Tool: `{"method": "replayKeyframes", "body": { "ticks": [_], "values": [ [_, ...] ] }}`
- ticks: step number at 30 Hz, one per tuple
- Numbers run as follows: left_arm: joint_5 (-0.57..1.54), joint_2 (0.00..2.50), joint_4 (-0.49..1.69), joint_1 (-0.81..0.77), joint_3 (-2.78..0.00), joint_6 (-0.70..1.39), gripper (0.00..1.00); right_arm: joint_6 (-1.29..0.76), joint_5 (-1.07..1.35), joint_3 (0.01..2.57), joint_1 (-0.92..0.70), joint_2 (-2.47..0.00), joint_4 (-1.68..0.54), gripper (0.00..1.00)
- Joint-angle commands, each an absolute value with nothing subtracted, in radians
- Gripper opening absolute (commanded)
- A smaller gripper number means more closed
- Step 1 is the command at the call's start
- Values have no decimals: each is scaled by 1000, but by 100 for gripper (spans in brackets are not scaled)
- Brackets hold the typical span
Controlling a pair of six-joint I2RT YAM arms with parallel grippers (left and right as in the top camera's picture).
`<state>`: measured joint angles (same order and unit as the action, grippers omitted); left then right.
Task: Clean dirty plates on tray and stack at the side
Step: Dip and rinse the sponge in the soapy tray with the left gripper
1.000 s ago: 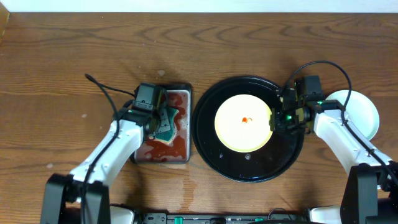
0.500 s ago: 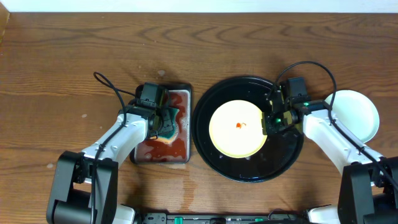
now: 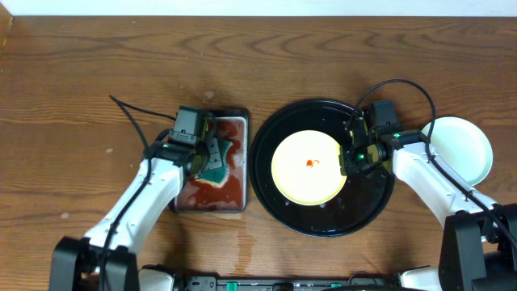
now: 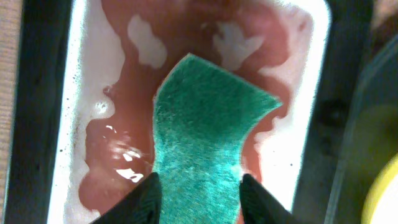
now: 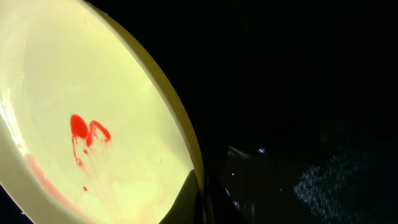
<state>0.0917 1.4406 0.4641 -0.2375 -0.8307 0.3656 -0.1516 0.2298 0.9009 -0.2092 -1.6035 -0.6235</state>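
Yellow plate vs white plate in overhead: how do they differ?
Pale yellow round plate lies in the glossy black round tray; the white round plate sits on the table beside it. Yellow plate carries a red smear; white plate shows none. Right gripper pinches the yellow plate's rim; white plate is ungripped. Both round.

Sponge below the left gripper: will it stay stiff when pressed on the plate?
Probably floppy: the sponge looks bent where it lies below the open left gripper. Likely wet and drippy, lying in the red liquid.
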Motion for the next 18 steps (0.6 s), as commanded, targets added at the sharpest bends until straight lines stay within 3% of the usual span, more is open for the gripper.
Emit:
{"method": "replayKeyframes", "body": {
  "ticks": [1, 16, 18],
  "values": [
    [113, 1436, 469, -237, -852, 364, 44, -141, 224, 900, -220, -1610, -621, 1],
    [120, 1645, 407, -237, -821, 373, 43, -141, 225, 899, -224, -1610, -622, 1],
    [120, 1686, 401, -237, -821, 372, 37, -141, 225, 899, -224, -1610, -621, 1]
  ]
}}
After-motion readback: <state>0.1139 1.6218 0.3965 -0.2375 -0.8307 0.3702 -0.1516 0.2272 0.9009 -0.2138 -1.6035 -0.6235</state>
